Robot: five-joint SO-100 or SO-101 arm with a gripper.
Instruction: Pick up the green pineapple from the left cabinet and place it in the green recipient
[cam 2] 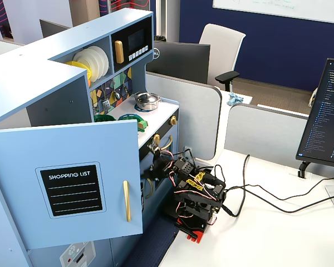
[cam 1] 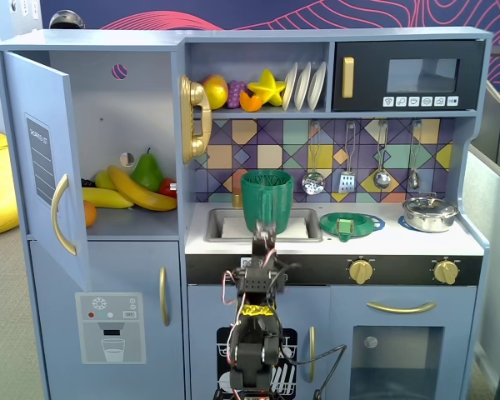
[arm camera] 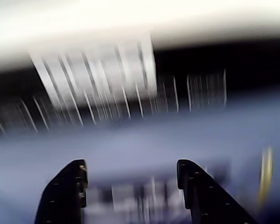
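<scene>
You see a light-blue cabinet with a gold handle, a dark green ribbed recipient, and a multicoloured diamond-tiled backsplash.

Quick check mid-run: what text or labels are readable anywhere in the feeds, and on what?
"SHOPPING LIST": black panel on the open cabinet door.
Same panel seen edge-on in a fixed view: unreadable.
Microwave buttons: icons, too small.
Monitor text: too small.
Wrist view: blurred, nothing legible.

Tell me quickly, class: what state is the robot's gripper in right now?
Gripper: open, fingers spread apart with nothing between them in the blurred wrist view.
</scene>
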